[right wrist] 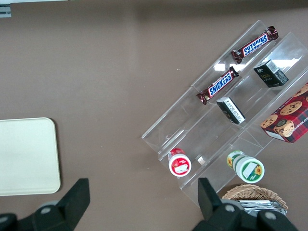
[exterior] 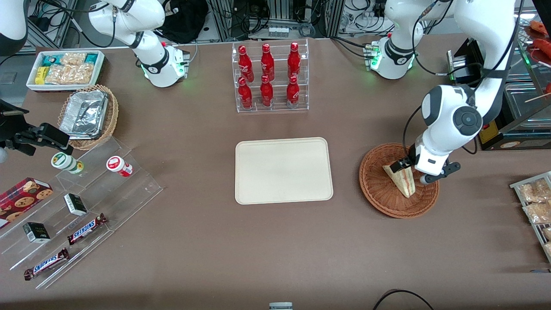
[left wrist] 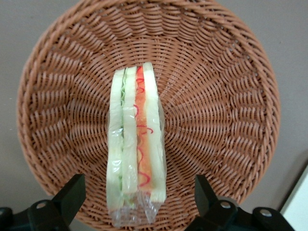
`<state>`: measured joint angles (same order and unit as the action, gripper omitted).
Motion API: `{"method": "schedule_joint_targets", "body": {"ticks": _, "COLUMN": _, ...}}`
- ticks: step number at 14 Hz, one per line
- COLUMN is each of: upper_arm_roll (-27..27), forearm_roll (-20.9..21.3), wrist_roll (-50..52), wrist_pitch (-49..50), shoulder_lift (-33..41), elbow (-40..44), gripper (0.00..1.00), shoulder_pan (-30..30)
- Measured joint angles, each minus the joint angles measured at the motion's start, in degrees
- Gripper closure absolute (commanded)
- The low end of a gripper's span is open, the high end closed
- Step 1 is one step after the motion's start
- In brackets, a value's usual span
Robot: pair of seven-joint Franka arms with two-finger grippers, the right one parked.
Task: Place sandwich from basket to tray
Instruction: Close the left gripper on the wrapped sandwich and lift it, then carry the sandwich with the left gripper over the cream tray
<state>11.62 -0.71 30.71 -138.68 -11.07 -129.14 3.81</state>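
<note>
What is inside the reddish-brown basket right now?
One wrapped sandwich lies in the basket, with the open pincer straddling one end of it. The weave under the sandwich is covered.

Lots of background stuff on the brown tabletop point(exterior: 193, 241). A clear rack of six red soda bottles point(exterior: 269, 77) stands farthest from the front camera. Toward the parked arm's end there's a white bin of snack packets point(exterior: 65, 69), a tan wicker basket with a foil container point(exterior: 86, 115), and a clear stepped display point(exterior: 86, 211) holding two Snickers bars point(exterior: 86, 228), small dark boxes, a cookie box point(exterior: 21, 196) and two little jars.
</note>
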Motion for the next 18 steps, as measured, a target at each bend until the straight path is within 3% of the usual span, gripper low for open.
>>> {"method": "schedule_joint_targets", "body": {"ticks": 3, "upper_arm_roll": 0.0, "forearm_roll": 0.0, "wrist_roll": 0.0, "wrist_pitch": -2.3, "shoulder_lift": -2.6, "elbow": -0.1, "gripper": 0.04, "shoulder_pan": 0.0}}
{"method": "schedule_joint_targets", "body": {"ticks": 6, "upper_arm_roll": 0.0, "forearm_roll": 0.0, "wrist_roll": 0.0, "wrist_pitch": -3.0, "shoulder_lift": -4.1, "elbow": -0.1, "gripper": 0.74, "shoulder_pan": 0.0}}
{"method": "schedule_joint_targets", "body": {"ticks": 7, "upper_arm_roll": 0.0, "forearm_roll": 0.0, "wrist_roll": 0.0, "wrist_pitch": -3.1, "shoulder_lift": -4.2, "elbow": -0.1, "gripper": 0.84, "shoulder_pan": 0.0}}
{"method": "schedule_joint_targets", "body": {"ticks": 12, "upper_arm_roll": 0.0, "forearm_roll": 0.1, "wrist_roll": 0.0, "wrist_pitch": 0.1, "shoulder_lift": -2.6, "elbow": 0.9, "gripper": 0.89, "shoulder_pan": 0.0}}
{"method": "schedule_joint_targets", "body": {"ticks": 15, "upper_arm_roll": 0.2, "forearm_roll": 0.1, "wrist_roll": -0.1, "wrist_pitch": 10.6, "shoulder_lift": 1.9, "elbow": 5.6, "gripper": 0.89, "shoulder_pan": -0.3}}
{"method": "schedule_joint_targets", "body": {"ticks": 18, "upper_arm_roll": 0.7, "forearm_roll": 0.1, "wrist_roll": 0.4, "wrist_pitch": 23.3, "shoulder_lift": 4.0, "elbow": 15.5, "gripper": 0.89, "shoulder_pan": -5.0}}
